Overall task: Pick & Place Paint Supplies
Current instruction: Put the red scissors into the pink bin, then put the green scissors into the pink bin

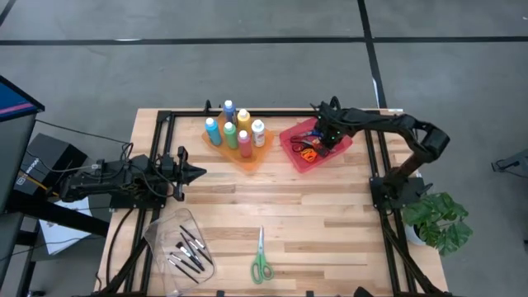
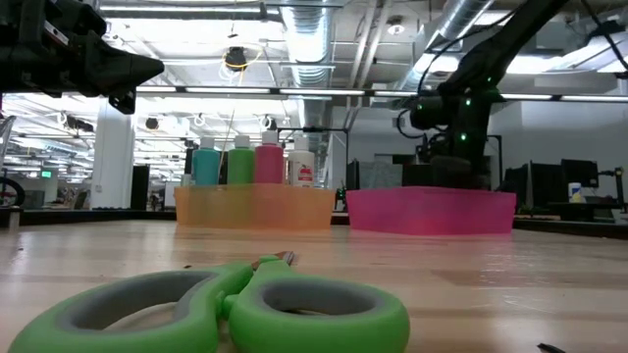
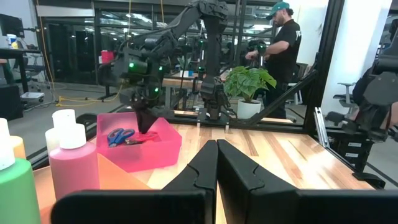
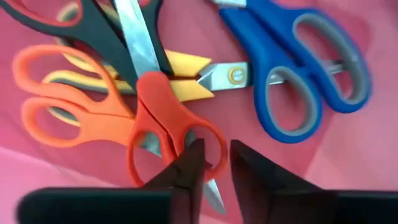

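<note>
High view: wood table point(image 1: 313, 214), grey floor | left tool point(image 1: 196, 172) closed, empty | right tool point(image 4: 214, 163) slightly parted above red scissors point(image 4: 163, 118)

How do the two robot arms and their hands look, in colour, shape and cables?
Both arms are black and jointed, with dark cables along them. The left hand ends in two pointed black fingers. The right hand has matching dark fingers; small green lights glow on its wrist.

Two dark robot arms of jointed segments.
Both arms are matte black with loose black cables; green indicator lights glow near the right gripper point(image 3: 144, 118), whose fingers are wedge-shaped.
</note>
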